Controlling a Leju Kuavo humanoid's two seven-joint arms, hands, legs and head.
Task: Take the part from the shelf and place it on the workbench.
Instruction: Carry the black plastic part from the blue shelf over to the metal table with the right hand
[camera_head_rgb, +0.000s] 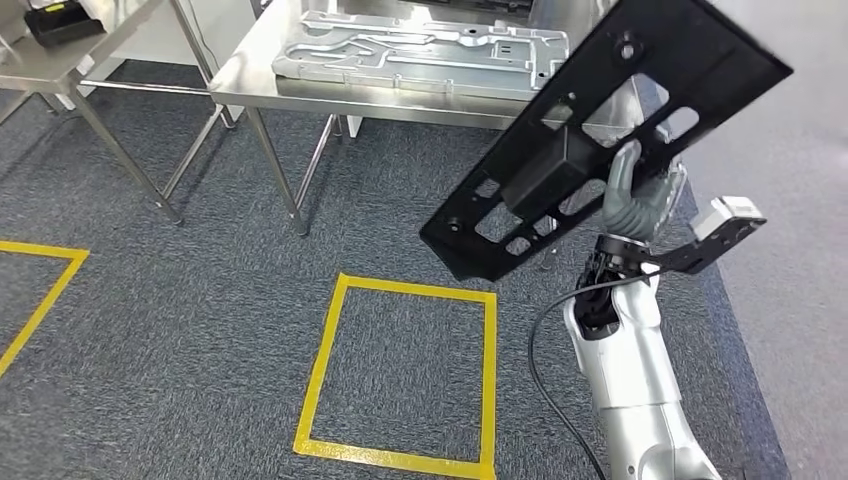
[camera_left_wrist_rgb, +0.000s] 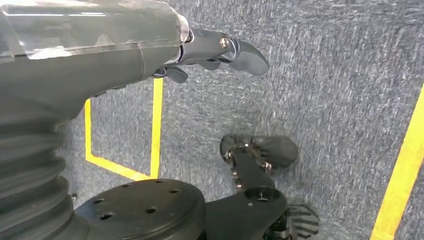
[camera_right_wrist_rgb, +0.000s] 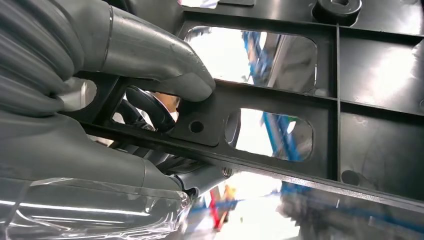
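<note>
the right hand (camera_head_rgb: 635, 200) carries the black part (camera_head_rgb: 610, 130) raised in front of the robot, tilted, its long axis running on a slant from low and near the body up and away toward the right. in the right wrist view the thumb (camera_right_wrist_rgb: 165, 65) presses on one face of a crossbar of the part's frame while the darker fingers (camera_right_wrist_rgb: 150, 107) hook through an opening from the other side — a pinch on that bar, near the part's lower half, so most of the plate stands out above and beyond the hand. the workbench (camera_head_rgb: 250, 80), a steel table, lies ahead and to the left of the held part, and a grey metal plate (camera_head_rgb: 420, 55) already lies on its top; the part's upper end overlaps the bench's right end in the head view, though how high it hangs over it i cannot tell. by my reading the coming move turns on swinging the part leftward and forward and laying its long axis flat. the left hand (camera_left_wrist_rgb: 220, 50) hangs over the carpet with a yellow floor marking (camera_left_wrist_rgb: 155, 125) beneath it — it holds nothing, fingers loosely curved and apart, and is well away from the part.
</note>
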